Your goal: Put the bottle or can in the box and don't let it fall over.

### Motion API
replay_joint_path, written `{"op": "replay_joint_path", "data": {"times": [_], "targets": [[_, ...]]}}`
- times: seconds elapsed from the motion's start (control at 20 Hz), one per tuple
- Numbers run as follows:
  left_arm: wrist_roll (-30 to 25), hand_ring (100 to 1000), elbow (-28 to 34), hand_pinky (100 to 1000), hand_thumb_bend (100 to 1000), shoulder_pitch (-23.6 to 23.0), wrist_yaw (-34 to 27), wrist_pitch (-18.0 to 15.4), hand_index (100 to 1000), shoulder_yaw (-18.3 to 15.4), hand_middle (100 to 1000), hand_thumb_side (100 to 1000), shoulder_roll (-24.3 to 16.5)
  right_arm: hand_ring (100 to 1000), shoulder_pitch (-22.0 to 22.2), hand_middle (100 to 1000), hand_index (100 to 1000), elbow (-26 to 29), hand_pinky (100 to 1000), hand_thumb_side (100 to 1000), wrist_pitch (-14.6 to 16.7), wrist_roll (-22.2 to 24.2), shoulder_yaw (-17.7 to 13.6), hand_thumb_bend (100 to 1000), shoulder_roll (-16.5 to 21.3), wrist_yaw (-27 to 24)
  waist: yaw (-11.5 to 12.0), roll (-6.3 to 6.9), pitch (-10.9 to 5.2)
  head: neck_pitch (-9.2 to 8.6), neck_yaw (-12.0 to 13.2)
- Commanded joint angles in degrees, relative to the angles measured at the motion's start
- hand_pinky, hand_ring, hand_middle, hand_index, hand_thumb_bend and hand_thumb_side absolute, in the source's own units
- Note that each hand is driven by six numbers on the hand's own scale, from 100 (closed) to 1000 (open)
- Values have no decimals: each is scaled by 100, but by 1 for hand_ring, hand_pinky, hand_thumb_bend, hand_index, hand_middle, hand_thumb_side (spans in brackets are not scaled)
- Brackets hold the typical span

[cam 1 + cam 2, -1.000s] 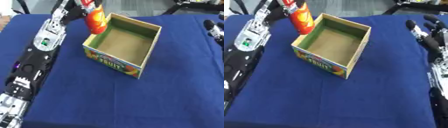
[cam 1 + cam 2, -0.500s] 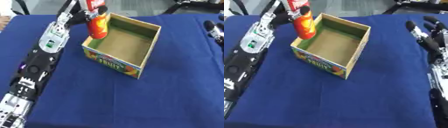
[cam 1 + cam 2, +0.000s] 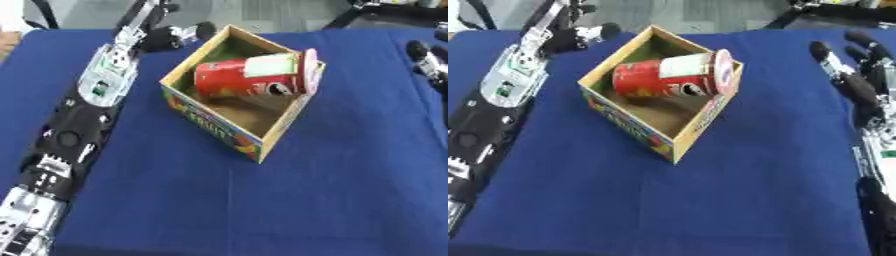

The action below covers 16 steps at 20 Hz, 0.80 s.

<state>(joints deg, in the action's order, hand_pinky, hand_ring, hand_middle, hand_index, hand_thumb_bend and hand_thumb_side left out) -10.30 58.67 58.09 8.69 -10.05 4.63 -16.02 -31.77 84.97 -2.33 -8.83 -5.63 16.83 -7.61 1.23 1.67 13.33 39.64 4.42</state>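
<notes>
Sideways can (image 3: 254, 78) across box (image 3: 214, 131) rim.

Lab or test bench: blue cloth-covered table (image 3: 350, 190), grey floor (image 3: 254, 15) behind.

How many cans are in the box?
1. A red cylindrical can with a pale lid lies on its side inside the open cardboard box, its lid end leaning against the box's right wall. The can may hide a little of the box floor.
</notes>
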Motion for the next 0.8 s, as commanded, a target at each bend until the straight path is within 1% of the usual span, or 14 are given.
{"op": "replay_joint_path", "data": {"times": [0.05,0.1,0.15,0.3,0.4,0.45,0.6,0.65,0.8], "targets": [[74,1000,88,935,674,115,-116,10,925,-83,828,481,-60,971,-90,1000,809,142,742,388,-1,4,-27,705,67,-40,3,-19,-91,-55,8],[94,1000,99,932,641,105,-163,34,903,-93,823,485,-67,971,-90,1000,809,143,742,388,0,2,-30,706,67,-43,8,-21,-94,-52,2],[107,1000,114,930,636,89,-223,67,894,-101,821,488,-82,971,-88,1000,809,142,742,388,0,-1,-34,706,68,-43,20,-23,-100,-48,-10],[127,1000,188,909,571,4,-380,165,856,-123,807,513,-187,971,-64,1000,809,141,742,392,2,-17,-51,705,80,-40,75,-23,-134,-36,-37],[121,1000,275,906,560,-99,-604,233,837,-149,805,519,-299,971,-34,1000,809,134,742,394,1,-36,-70,705,98,-34,126,-25,-174,-5,-80],[120,1000,328,905,540,-167,-719,268,824,-164,803,528,-373,971,-21,1000,809,131,742,397,2,-47,-81,705,106,-29,155,-28,-200,26,-104],[99,1000,475,906,537,-283,-970,366,823,-170,803,530,-504,971,-3,1000,809,131,743,397,5,-66,-96,705,115,-19,188,-32,-232,64,-133],[94,1000,528,913,493,-342,-1017,374,818,-180,808,556,-581,971,8,1000,809,129,743,402,4,-75,-107,706,126,-15,221,-36,-257,98,-166],[41,1000,910,914,473,-706,-1316,385,822,-245,812,573,-982,971,67,1000,809,120,743,405,6,-119,-147,706,157,3,323,-48,-354,218,-261]]}}
